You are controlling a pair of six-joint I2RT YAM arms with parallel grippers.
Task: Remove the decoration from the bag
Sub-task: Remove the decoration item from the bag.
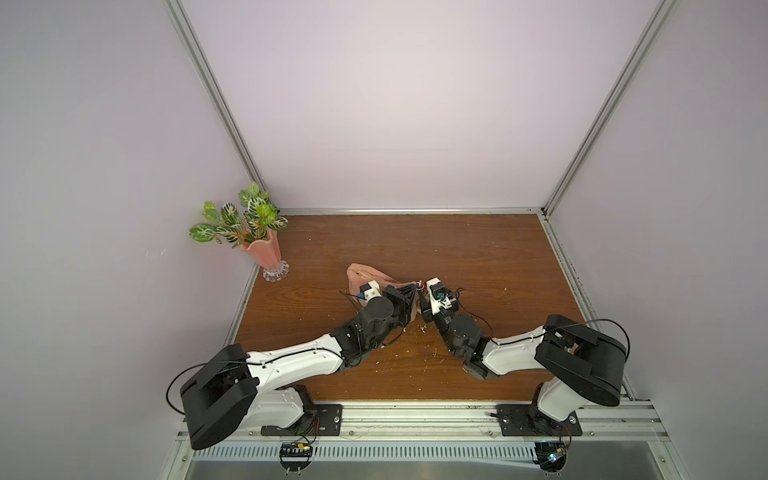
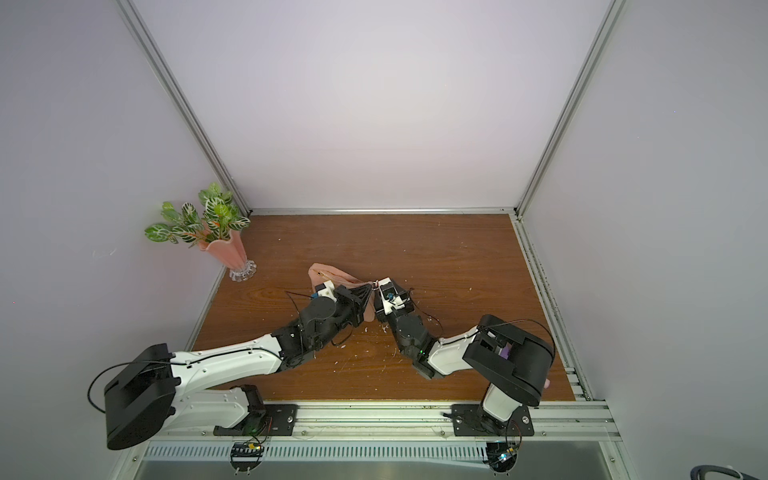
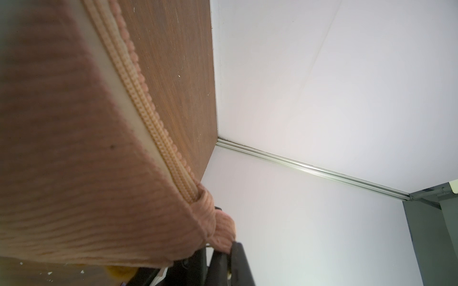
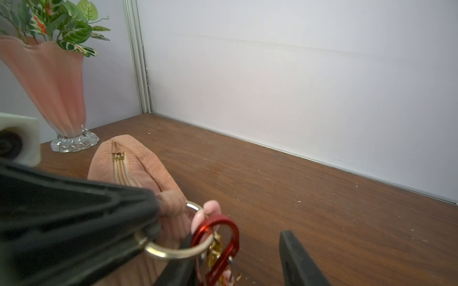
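- Left gripper (image 4: 153,222) fingers clamped on the end tab of the salmon-pink ribbed fabric zip bag (image 4: 138,170), mid-table, stretching toward 10 o'clock.
- Right gripper (image 4: 236,237) fingers apart, straddling the decoration (image 4: 218,219): red metal snap-hook on the bag's silver ring (image 4: 173,253), plush body hidden.
- Likely light; hook stiff and slick, so pinch across the hook, not the dangling charm.
- No readable writing.

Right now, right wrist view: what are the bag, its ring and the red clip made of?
Bag: soft ribbed fabric, corduroy-like, matte salmon pink; fine parallel ridges show. Ring: probably metal, silvery and polished, with bright glints. Red clip: likely anodised metal, glossy with sharp highlights; coated plastic is possible.
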